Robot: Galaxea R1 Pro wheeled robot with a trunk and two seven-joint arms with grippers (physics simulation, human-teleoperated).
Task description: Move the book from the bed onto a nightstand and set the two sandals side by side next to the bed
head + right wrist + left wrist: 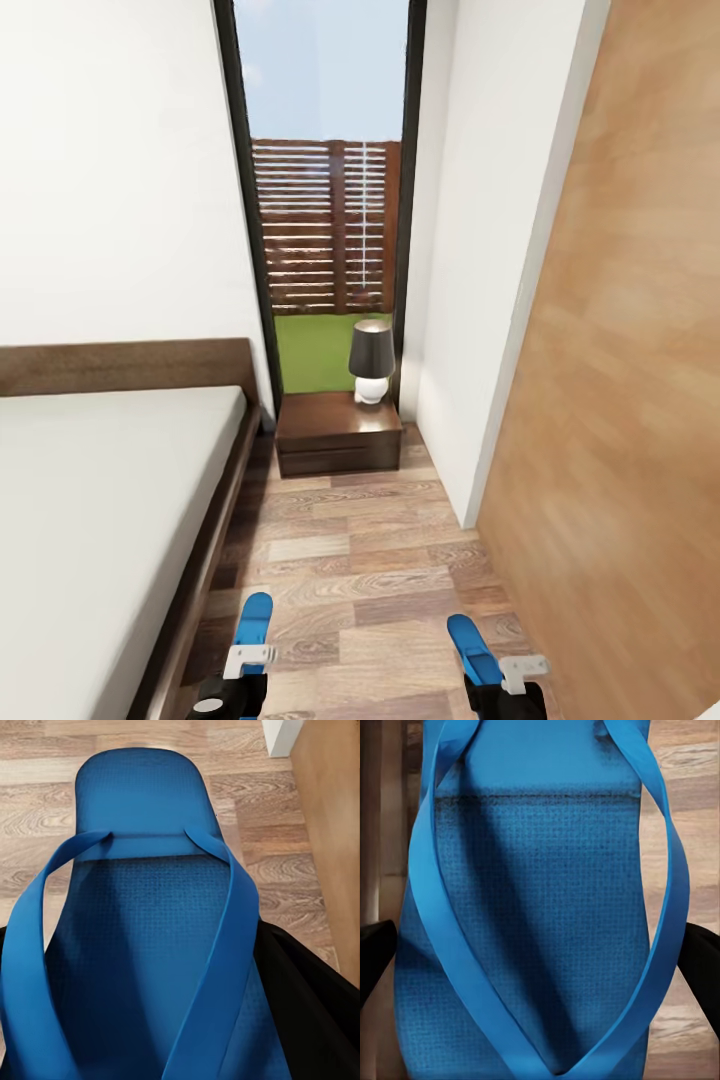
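Along the head view's left side runs the bed (pixel 110 500), its off-white mattress bare. Beyond its headboard corner, under the tall window (pixel 325 190), stands the nightstand (pixel 338 432) carrying a small lamp (pixel 371 362). Well above the plank floor (pixel 370 560), the left gripper (pixel 248 668) clamps one blue sandal (pixel 532 907); the right gripper (pixel 500 680) clamps the other sandal (pixel 142 915), well apart.

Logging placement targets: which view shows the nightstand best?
The head view: the nightstand stands whole beside the bed, a lamp on top. Both wrist views show blue sandals and wood floor instead.
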